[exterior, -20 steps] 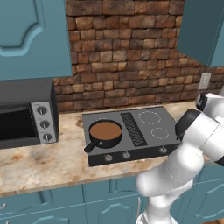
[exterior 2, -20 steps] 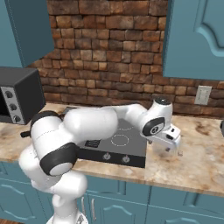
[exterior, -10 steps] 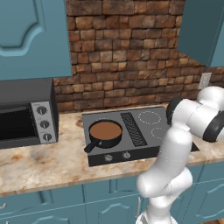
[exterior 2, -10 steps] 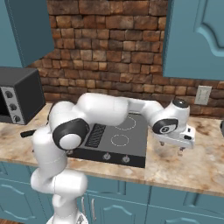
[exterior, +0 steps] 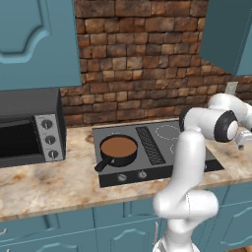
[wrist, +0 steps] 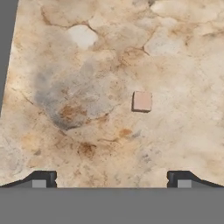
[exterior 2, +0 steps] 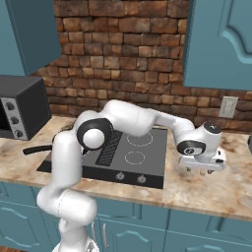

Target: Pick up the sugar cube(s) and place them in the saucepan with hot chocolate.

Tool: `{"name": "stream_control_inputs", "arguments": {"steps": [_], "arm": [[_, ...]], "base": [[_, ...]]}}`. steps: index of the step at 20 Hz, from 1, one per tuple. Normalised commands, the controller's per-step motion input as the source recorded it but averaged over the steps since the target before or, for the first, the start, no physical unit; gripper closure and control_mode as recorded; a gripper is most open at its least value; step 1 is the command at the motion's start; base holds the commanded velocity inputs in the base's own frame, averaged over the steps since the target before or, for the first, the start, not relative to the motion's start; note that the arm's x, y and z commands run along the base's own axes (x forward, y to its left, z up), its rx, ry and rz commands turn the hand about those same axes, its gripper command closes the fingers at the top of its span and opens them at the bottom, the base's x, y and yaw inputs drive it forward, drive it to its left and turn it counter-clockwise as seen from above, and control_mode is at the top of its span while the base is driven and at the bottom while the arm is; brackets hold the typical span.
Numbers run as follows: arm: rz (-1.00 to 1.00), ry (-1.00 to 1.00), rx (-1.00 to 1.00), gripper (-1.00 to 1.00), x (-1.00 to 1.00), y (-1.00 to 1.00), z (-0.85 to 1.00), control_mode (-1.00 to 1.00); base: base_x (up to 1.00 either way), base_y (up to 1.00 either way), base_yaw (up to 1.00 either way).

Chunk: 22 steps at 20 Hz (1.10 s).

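Counter [wrist: 87, 87]: gripper [wrist: 111, 179] spread above sugar cube [wrist: 142, 101].

1. One sugar cube [wrist: 142, 101] lies on the counter [wrist: 87, 65].
2. One saucepan [exterior: 118, 149] of brown liquid sits on the one cooktop [exterior: 157, 147].
3. One microwave [exterior: 27, 128].
4. One wall outlet [exterior 2: 226, 107].
5. Four cooktop knobs [exterior 2: 119, 175].

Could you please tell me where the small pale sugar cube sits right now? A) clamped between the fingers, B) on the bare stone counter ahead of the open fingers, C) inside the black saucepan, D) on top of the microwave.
B: in the hand view the small pale square sugar cube lies alone on the mottled beige stone counter, untouched, beyond the gripper with its fingers spread wide.
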Motion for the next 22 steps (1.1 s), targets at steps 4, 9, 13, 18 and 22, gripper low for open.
{"name": "stream_control_inputs", "arguments": {"steps": [4, 9, 13, 18, 22], "arm": [[0.02, 0.13, 0.00, -1.00, 0.19, -0.01, -0.01, -1.00], [0.00, 0.09, 0.00, -1.00, 0.30, 0.00, -0.09, -1.00], [0.00, 0.00, 0.00, -1.00, 0.13, 0.00, -0.32, -1.00], [-0.02, 0.00, 0.00, -1.00, 0.01, -0.01, -0.38, -1.00], [-0.04, 0.05, -0.01, -1.00, 0.12, -0.02, -0.30, -1.00]], "base": [[0.00, 0.00, 0.00], [0.00, 0.00, 0.00], [0.00, 0.00, 0.00], [0.00, 0.00, 0.00], [0.00, 0.00, 0.00]]}}
